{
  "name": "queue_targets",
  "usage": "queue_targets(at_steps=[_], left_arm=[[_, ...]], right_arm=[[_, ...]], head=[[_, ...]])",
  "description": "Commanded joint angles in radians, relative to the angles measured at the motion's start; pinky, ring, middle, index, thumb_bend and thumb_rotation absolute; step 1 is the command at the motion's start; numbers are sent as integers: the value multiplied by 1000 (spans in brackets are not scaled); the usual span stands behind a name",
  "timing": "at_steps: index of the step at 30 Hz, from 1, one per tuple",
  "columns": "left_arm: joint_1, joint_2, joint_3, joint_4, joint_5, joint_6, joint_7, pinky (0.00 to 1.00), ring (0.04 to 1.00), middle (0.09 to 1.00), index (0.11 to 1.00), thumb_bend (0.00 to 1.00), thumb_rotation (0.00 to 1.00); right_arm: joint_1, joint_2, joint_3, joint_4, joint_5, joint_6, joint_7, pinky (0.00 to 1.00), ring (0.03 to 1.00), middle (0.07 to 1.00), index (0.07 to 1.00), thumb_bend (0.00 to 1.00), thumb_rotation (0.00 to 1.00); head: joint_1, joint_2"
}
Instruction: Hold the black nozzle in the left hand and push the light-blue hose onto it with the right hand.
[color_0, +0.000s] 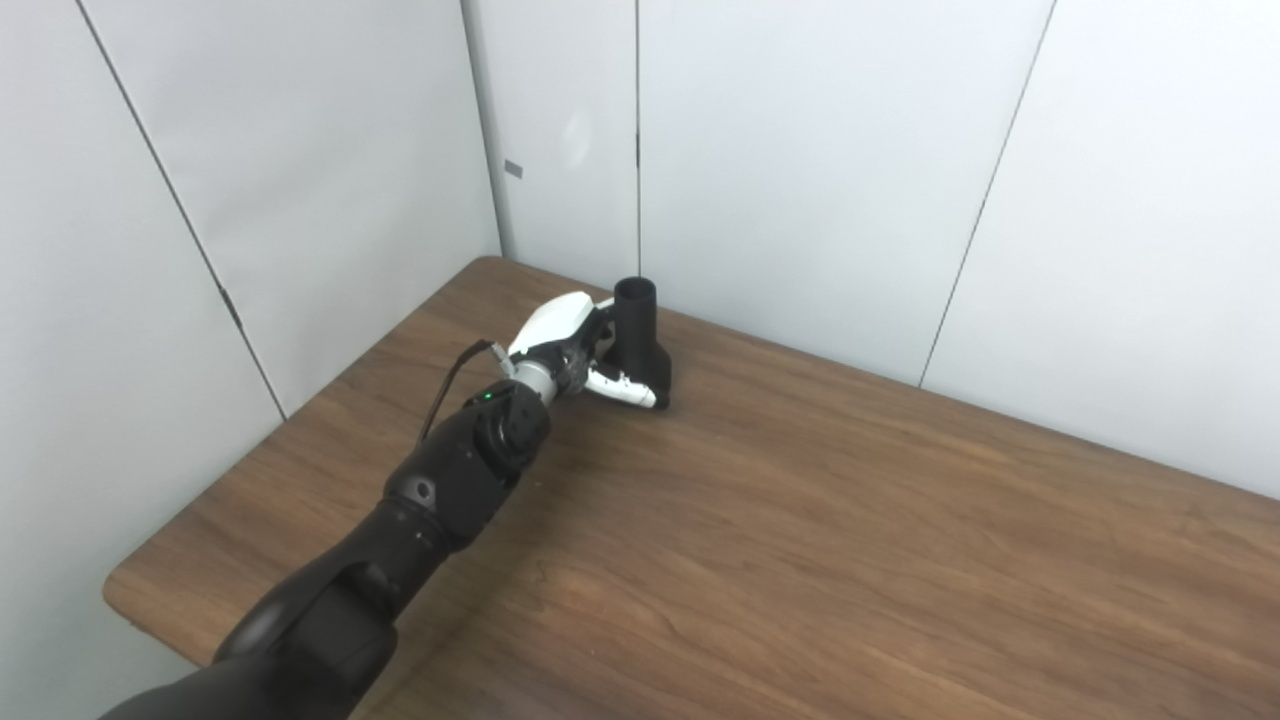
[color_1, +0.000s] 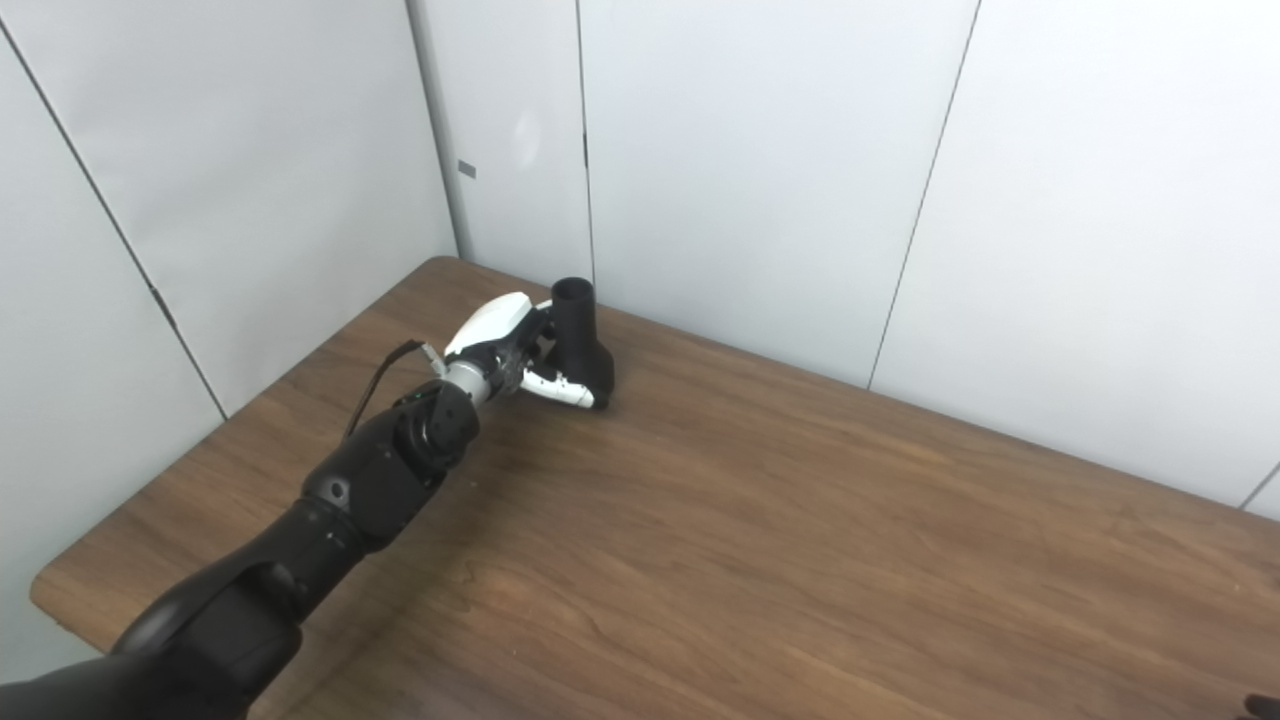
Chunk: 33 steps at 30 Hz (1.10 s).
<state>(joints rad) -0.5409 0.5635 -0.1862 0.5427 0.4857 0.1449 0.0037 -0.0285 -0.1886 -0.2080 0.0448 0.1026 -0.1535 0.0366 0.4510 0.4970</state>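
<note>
The nozzle (color_0: 640, 340) stands upright near the table's (color_0: 800, 560) far edge, round opening upward. The left hand (color_0: 575, 350) is against its near-left side, thumb along the flared base, fingers hidden behind it; whether it grips, I cannot tell.

The left arm (color_0: 440, 490) reaches far forward, stretched out long. Its left hand (color_0: 575, 350) is at the end, thumb low and fingers (color_0: 625, 388) curled. Only a dark tip of the right hand is in sight.
</note>
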Motion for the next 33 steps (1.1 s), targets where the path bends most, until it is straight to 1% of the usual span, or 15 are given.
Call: queue_targets(at_steps=[1,3,5,7,11,14,16,20,22,24,26,28,29,32,33], left_arm=[[45,-2,-38,38,17,34,-49,663,800,895,887,1000,330],[48,-1,-50,48,41,13,-29,692,816,894,887,1000,335],[53,1,-62,50,58,1,-12,717,830,881,874,1000,290],[53,6,-74,67,66,-34,0,737,835,871,867,1000,262],[49,13,-90,117,84,-107,31,728,806,836,844,1000,218],[59,24,-103,108,99,-127,31,761,834,840,847,1000,195],[65,35,-119,101,118,-145,37,835,857,854,841,1000,176],[71,48,-149,127,157,-199,89,885,872,858,816,1000,177],[73,46,-153,146,161,-215,120,881,868,843,788,1000,149],[77,43,-163,149,181,-208,156,880,869,836,764,1000,139],[77,35,-174,170,201,-223,217,861,851,788,707,1000,121],[72,25,-180,215,213,-259,304,857,836,741,653,1000,96],[72,19,-175,227,208,-273,337,838,808,696,624,1000,82],[78,18,-175,225,204,-299,382,849,749,607,573,941,36],[80,20,-179,223,208,-304,391,855,734,595,533,737,47]], right_arm=[[6,1,-1,3,6,-34,-3,430,564,592,491,503,179],[7,2,0,0,4,-29,-5,429,561,590,491,502,179],[7,3,-1,-1,1,-29,-8,425,557,585,490,502,179],[8,3,-1,-3,5,-25,-6,422,555,585,490,502,179],[8,1,-2,1,4,-21,-6,431,565,593,491,503,179],[7,1,-3,-1,-1,-22,-9,433,567,595,491,502,179],[7,0,-3,-2,-4,-17,-10,437,571,598,491,502,179],[8,1,-4,-4,2,-14,-7,441,571,598,491,502,179],[9,1,-4,-7,-3,-16,-9,440,570,598,491,502,179],[10,0,-4,-8,-6,-19,-11,436,567,596,491,501,179],[10,1,-5,-9,-1,-19,-9,437,569,596,491,501,179],[11,1,-6,-7,-1,-20,-9,436,566,594,491,501,179],[10,0,-7,-3,0,-25,-8,436,564,594,491,501,179],[10,5,-9,-8,4,-22,-11,437,564,592,491,501,179],[11,5,-8,-12,4,-18,-11,437,565,592,491,501,179]], head=[[-3,1],[-3,1],[-3,4],[-3,4],[-3,8],[-2,10],[-2,11],[-2,11],[-3,14],[-4,16],[-4,16],[-4,16],[-4,16],[-2,21],[-2,21]])
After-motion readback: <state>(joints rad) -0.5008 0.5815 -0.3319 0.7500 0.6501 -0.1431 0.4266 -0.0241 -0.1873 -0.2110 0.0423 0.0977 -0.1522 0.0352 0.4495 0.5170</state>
